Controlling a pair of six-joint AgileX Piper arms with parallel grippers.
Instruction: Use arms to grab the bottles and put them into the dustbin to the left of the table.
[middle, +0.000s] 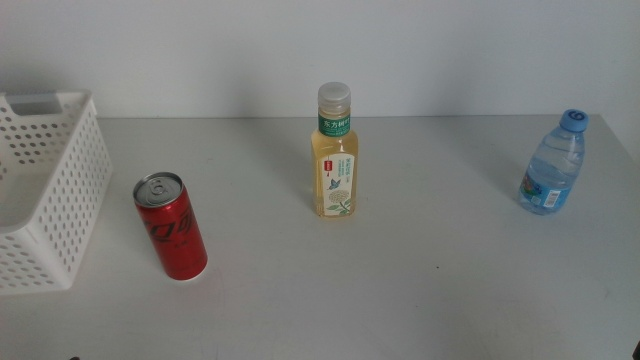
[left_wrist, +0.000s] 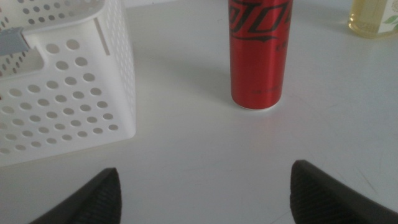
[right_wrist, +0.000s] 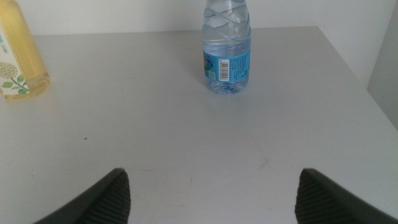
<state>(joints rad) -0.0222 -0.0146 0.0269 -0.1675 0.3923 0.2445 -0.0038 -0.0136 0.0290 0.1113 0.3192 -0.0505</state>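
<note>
Okay, middle view: you've got nothing grabbed yet. White perforated dustbin (middle: 50, 200) sits at the table's (middle: 400, 300) left edge. Red soda can (middle: 172, 228) stands upright just beside it, toward the front. Tea bottle (middle: 334, 155) with green-white label stands mid-table toward the back edge. Blue-capped water bottle (middle: 553, 165) stands near the back right corner. All three well apart; neither arm shows here.

Left wrist view: your left gripper (left_wrist: 205, 193) hovers over bare table, jaws spread wide, holding nothing. Can (left_wrist: 258, 53) is straight ahead, the dustbin wall (left_wrist: 74, 93) beside it, the tea bottle's base (left_wrist: 373, 18) further off.

Right wrist view: your right gripper (right_wrist: 208, 196) is likewise splayed apart and empty, with the water bottle (right_wrist: 226, 50) ahead and the tea bottle (right_wrist: 18, 56) off to one side.

Handling guess: the can is stiff, smooth, likely slippery; pinch it mid-body. The water bottle looks thin-walled and squashy; take it at the labelled waist, gently. The tea bottle is tall and probably tippy; grip around the label, not the cap.
</note>
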